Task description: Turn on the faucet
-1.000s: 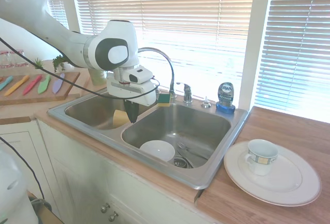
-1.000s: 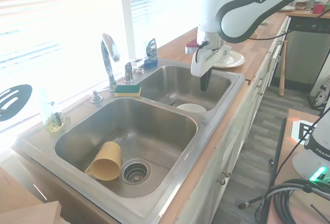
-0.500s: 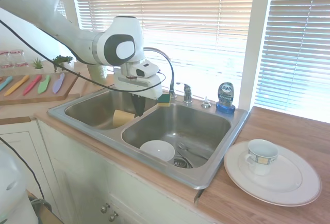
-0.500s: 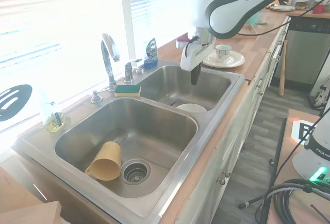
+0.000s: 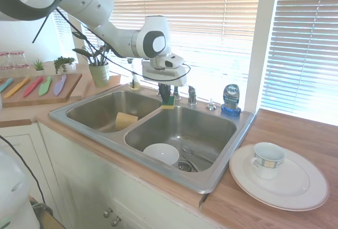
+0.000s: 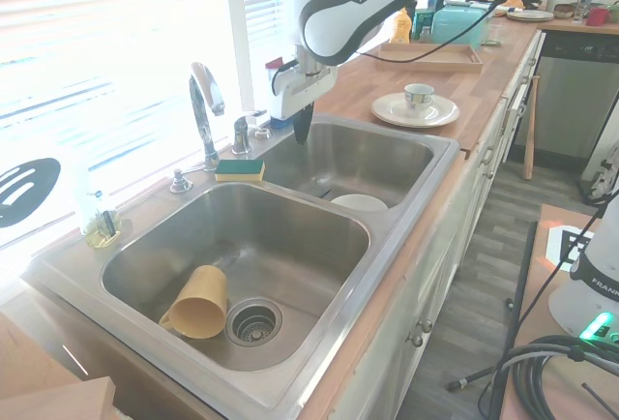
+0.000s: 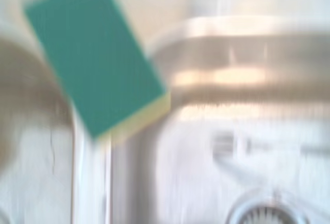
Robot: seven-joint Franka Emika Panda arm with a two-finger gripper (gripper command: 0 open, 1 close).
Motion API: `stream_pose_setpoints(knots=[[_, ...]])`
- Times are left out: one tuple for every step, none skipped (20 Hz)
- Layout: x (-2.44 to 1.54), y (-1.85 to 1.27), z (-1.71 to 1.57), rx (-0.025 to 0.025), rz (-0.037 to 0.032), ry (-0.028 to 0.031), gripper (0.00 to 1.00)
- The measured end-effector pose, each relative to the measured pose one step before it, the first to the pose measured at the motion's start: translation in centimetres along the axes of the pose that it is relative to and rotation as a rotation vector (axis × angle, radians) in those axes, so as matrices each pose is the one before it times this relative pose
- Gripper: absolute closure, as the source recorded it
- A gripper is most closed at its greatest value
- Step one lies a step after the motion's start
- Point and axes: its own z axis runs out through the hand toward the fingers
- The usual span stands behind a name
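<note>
The faucet's chrome gooseneck spout (image 6: 201, 115) rises behind the divider of the double sink (image 5: 222, 173). Its short lever handle (image 5: 191, 96) (image 6: 241, 135) stands just beside the spout, on the side toward the blue soap bottle. My gripper (image 5: 165, 93) (image 6: 302, 130) hangs at the back rim of the right basin, a short way from the handle and not touching it. Its dark fingers are shut with nothing in them. In the first exterior view the arm hides most of the spout. The blurred wrist view shows a green and yellow sponge (image 7: 93, 59) on the sink's rim.
The sponge (image 5: 168, 102) (image 6: 239, 168) lies by the faucet base. A small chrome cap (image 5: 210, 105) and a blue soap bottle (image 5: 231, 99) stand on the back rim. A white bowl (image 5: 161, 153) sits in the right basin, a yellow cup (image 6: 198, 302) in the left. A plate with a mug (image 5: 279, 176) is on the counter.
The gripper has moved from the front of the right basin and travelled back toward the window, ending near the sponge and the faucet handle. Its fingers stayed shut.
</note>
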Motion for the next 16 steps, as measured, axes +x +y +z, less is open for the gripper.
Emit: stream_pose_setpoints(knots=[[0.670, -0.686, -0.064, 0.00066, 0.00195, 0.00244, 1.00], [0.590, -0.540, 0.108, -0.00043, 0.00224, 0.00183, 1.00], [0.501, -0.410, 0.182, 0.00047, 0.00347, 0.00077, 1.00], [0.410, -0.346, 0.253, 0.00098, 0.00436, -0.00165, 1.00], [0.341, -0.342, 0.274, 0.00119, 0.00220, 0.00027, 1.00], [0.279, -0.273, 0.292, 0.00124, 0.00195, -0.00005, 1.00], [0.283, -0.262, 0.199, 0.00244, 0.00164, 0.00092, 1.00], [0.254, -0.254, 0.145, 0.00232, 0.00086, 0.00198, 1.00], [0.260, -0.233, 0.081, 0.00265, 0.00066, 0.00284, 1.00], [0.253, -0.218, 0.080, 0.00256, 0.00080, 0.00279, 1.00], [0.252, -0.225, 0.101, 0.00234, 0.00085, 0.00277, 1.00], [0.227, -0.215, 0.148, 0.00166, 0.00064, 0.00223, 1.00], [0.198, -0.192, 0.207, 0.00079, 0.00057, 0.00138, 1.00], [0.174, -0.196, 0.213, 0.00069, 0.00019, 0.00118, 1.00], [0.138, -0.186, 0.218, 0.00027, -0.00017, 0.00095, 1.00], [0.107, -0.170, 0.147, 0.00052, -0.00035, 0.00137, 1.00]])
